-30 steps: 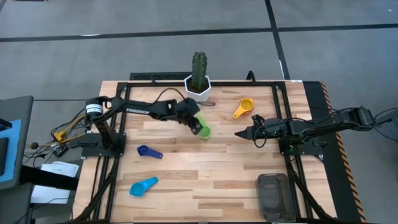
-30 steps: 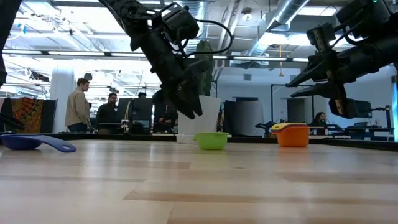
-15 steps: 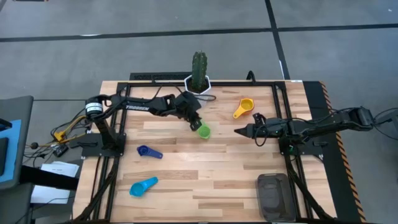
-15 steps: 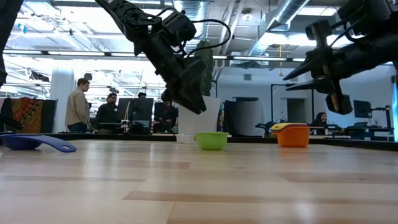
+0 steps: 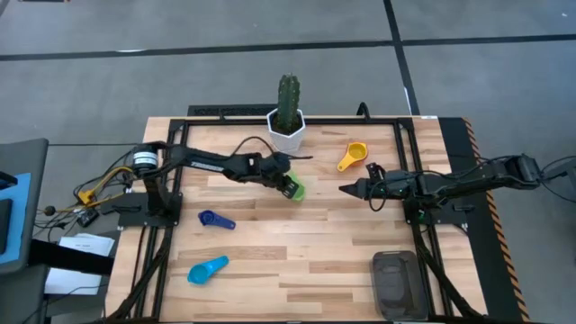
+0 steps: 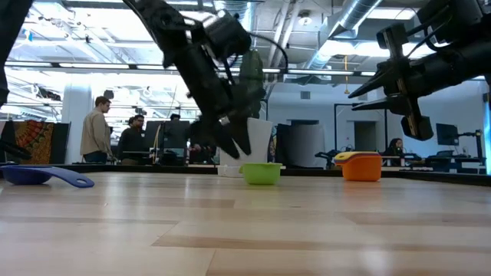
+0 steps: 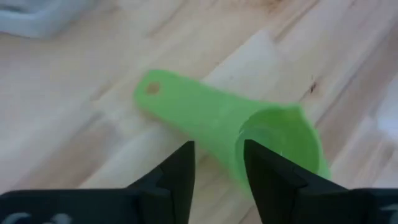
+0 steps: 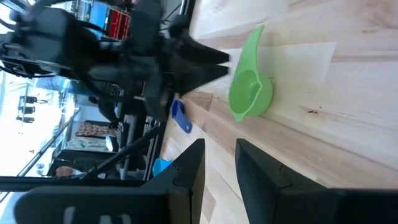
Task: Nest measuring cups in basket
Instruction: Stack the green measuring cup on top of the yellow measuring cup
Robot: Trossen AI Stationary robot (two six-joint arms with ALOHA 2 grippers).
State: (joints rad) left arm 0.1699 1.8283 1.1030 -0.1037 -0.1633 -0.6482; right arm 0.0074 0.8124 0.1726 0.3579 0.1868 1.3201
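We see the bench (image 5: 297,243) evenly lit from overhead, with only faint, soft shadows beneath the arms. In the low view, bright ceiling strip lights and windows behind leave the arms as dark silhouettes, and the nearest boards are soft. The left wrist view is blurred throughout; the green cup (image 7: 249,134) there has smeared edges. The right wrist view blows out towards the room.

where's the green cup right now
In the high view the green cup lies near the table's middle, just in front of the cactus pot, with the left gripper at its bowl.
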